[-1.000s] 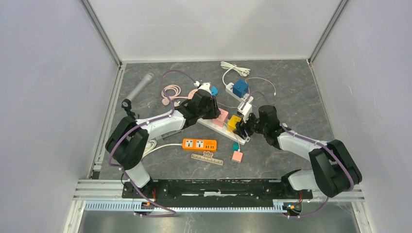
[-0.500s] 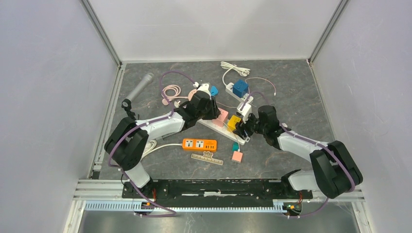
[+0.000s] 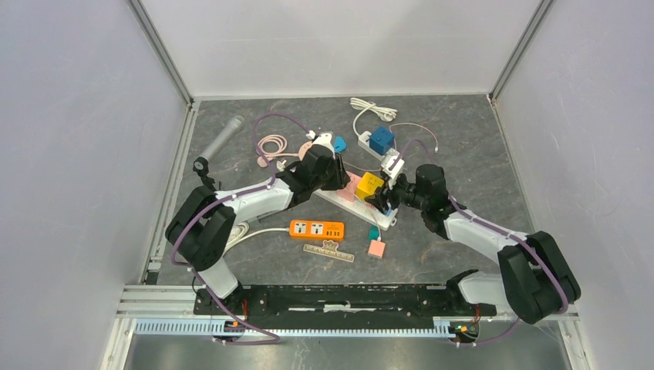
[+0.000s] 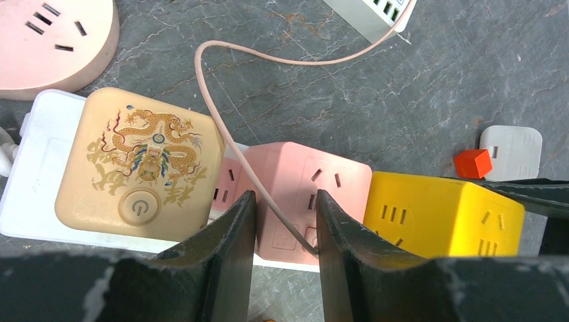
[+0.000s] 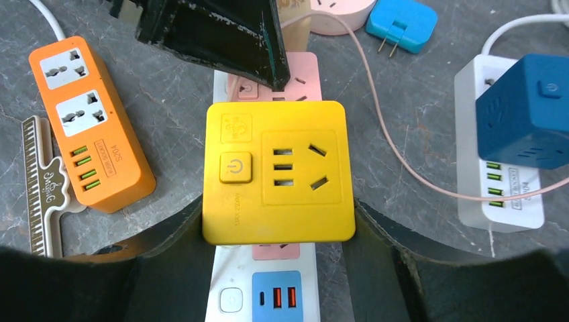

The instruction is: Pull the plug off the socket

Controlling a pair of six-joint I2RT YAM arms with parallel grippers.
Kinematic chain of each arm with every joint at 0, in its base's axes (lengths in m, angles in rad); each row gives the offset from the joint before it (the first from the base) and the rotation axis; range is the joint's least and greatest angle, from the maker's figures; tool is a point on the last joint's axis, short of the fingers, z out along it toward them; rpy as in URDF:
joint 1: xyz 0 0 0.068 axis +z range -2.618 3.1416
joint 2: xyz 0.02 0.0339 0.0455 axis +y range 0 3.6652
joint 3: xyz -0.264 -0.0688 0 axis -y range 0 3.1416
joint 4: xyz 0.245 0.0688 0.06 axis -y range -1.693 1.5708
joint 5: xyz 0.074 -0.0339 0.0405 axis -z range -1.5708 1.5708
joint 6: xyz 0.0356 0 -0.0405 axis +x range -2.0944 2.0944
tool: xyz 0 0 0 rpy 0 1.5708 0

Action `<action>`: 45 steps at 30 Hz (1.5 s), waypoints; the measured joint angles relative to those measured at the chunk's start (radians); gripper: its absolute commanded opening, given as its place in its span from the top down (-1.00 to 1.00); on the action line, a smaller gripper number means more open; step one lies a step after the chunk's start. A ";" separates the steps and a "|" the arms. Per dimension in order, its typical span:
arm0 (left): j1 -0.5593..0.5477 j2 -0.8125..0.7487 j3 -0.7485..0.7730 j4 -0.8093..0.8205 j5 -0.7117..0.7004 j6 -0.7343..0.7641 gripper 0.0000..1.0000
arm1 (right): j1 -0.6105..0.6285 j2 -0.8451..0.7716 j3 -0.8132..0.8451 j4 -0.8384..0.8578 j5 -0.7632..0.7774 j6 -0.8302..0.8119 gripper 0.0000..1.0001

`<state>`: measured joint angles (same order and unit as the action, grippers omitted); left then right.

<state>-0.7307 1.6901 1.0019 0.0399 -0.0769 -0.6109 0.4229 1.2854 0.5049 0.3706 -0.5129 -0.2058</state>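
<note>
A yellow cube plug (image 5: 278, 171) sits between the fingers of my right gripper (image 5: 278, 209), which is shut on its two sides. It hangs just over the white power strip (image 5: 228, 298), above a pink socket face and a blue USB panel. In the top view the yellow cube (image 3: 368, 185) and right gripper (image 3: 379, 194) are at mid-table. My left gripper (image 4: 285, 198) is narrowly open, its tips on a pink cube (image 4: 335, 181) plugged into the same strip, with a thin pink cable running between the jaws. The left gripper (image 3: 339, 176) is just left of the yellow cube.
A beige dragon cube (image 4: 144, 164) sits on the strip's left end. An orange power strip (image 3: 317, 229), a ruler (image 3: 328, 252) and a small pink plug (image 3: 376, 248) lie in front. A blue cube on another white strip (image 3: 380, 140) and a microphone (image 3: 224, 139) lie behind.
My right gripper has risen and moved back-left with the yellow cube, lifting it from the white strip. The left gripper has stayed on the pink cube.
</note>
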 measured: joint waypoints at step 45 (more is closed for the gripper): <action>-0.020 -0.594 -0.003 -0.640 -0.123 0.044 -1.00 | -0.125 -0.241 -0.085 -0.477 0.409 0.574 -0.02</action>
<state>-0.7506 1.0962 0.9989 -0.6003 -0.1997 -0.5667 0.2977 1.0447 0.4198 -0.1066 -0.1043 0.3679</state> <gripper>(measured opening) 0.994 0.661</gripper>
